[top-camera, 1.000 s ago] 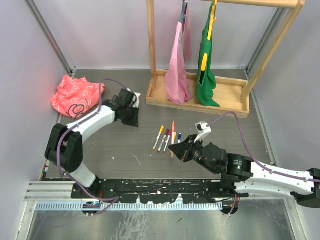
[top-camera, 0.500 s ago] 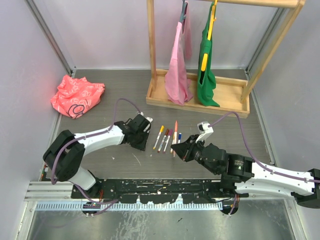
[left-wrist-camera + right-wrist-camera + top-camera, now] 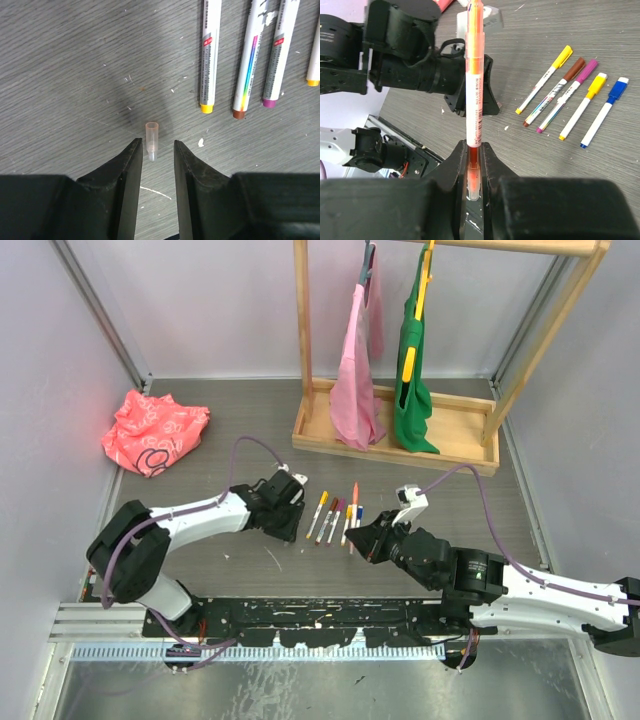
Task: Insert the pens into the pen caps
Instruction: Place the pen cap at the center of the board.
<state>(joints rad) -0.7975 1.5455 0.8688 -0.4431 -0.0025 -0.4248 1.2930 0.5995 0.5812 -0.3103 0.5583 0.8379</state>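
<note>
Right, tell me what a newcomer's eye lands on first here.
A slim orange marker pen juts from the right arm's fingers, pinched partway along its length. Nearby, five capped white marker pens lie in a row on the grey table, and a tiny translucent pink plastic cap rests at the left arm's parted fingers.

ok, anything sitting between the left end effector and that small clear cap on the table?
Nothing visible. The cap lies on bare table right at the left end effector, its near end in line with the gap between the open fingers. The nearest pens lie off to one side, apart from it.
</note>
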